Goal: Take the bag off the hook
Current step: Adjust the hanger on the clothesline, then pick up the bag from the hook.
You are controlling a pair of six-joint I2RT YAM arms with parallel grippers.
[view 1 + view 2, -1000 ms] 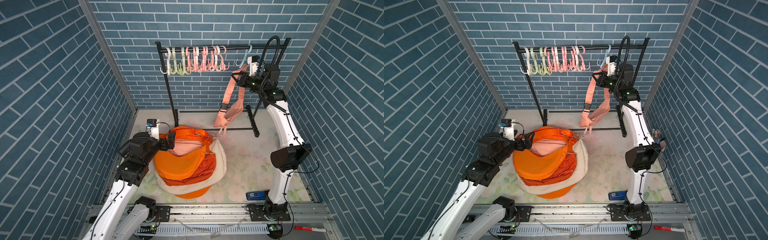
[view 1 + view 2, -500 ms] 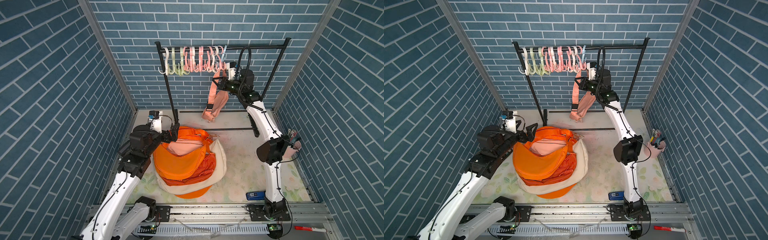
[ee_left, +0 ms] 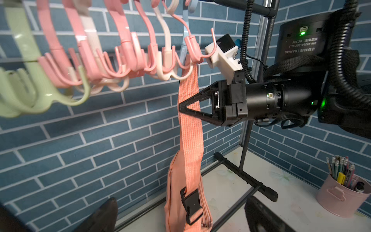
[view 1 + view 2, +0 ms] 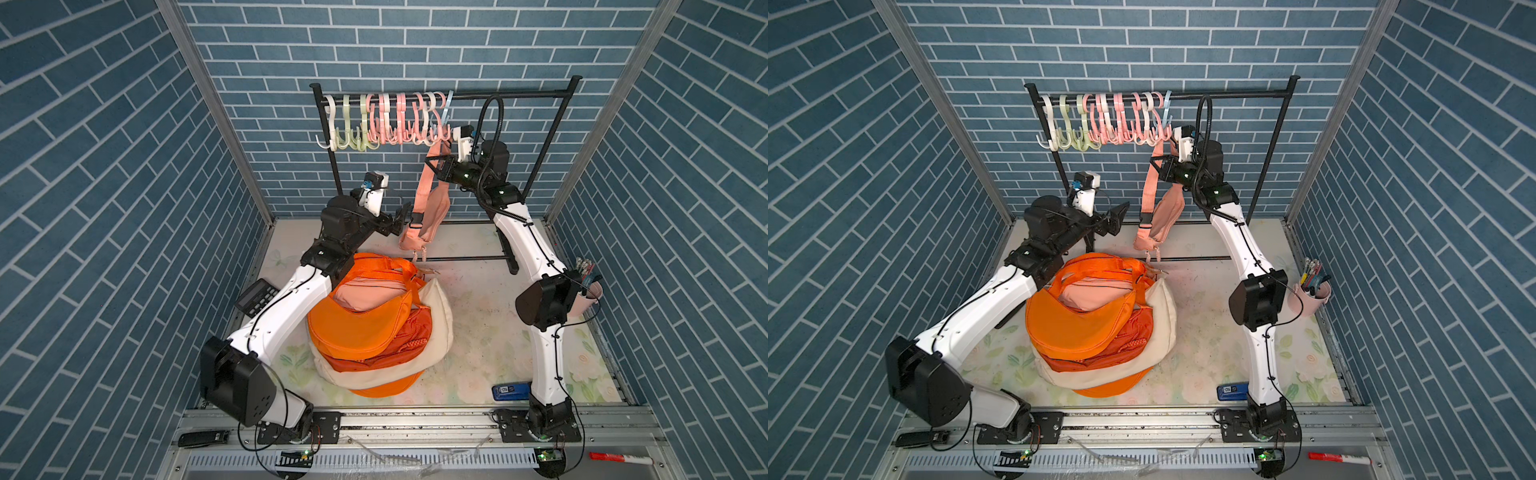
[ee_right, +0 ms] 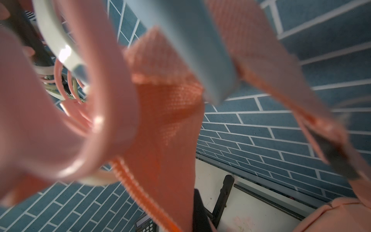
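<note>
Your floral-print surface (image 4: 478, 332) (image 4: 1204, 332) carries a black metal garment rack (image 4: 519, 94) (image 4: 1233, 93) along its far edge. Nearer the middle, toward the left edge, sits a heaped pile of orange and cream fabric bags (image 4: 361, 328) (image 4: 1079, 328).

The thing you want, the salmon-pink fabric sling bag (image 4: 432, 208) (image 4: 1167, 212) (image 3: 174, 190), hangs below the rail over the far edge of the surface. Its woven strap (image 3: 189, 124) runs straight up into the last hooks. The pale blue one bears it.

Your right claw (image 4: 430, 160) (image 4: 1152, 162) (image 3: 179, 105) is pinched tight on that strap just under the hooks, its black triangular fingers closed across the webbing.

Your left claw (image 4: 401, 216) (image 4: 1119, 216) is spread as wide as it goes and grips nothing. It sits just beside the bag's lower body, on the side toward the rack's left post, apart from the fabric.

The row of pink, cream and pale green plastic hooks (image 4: 382, 124) (image 4: 1104, 124) (image 3: 100, 66) is bunched on the left half of the rail.

A pink metal pot of pencils (image 4: 590, 299) (image 4: 1308, 303) (image 3: 341, 198) stands at the right edge, and a small blue device (image 4: 509, 390) (image 4: 1231, 390) lies near the front edge
</note>
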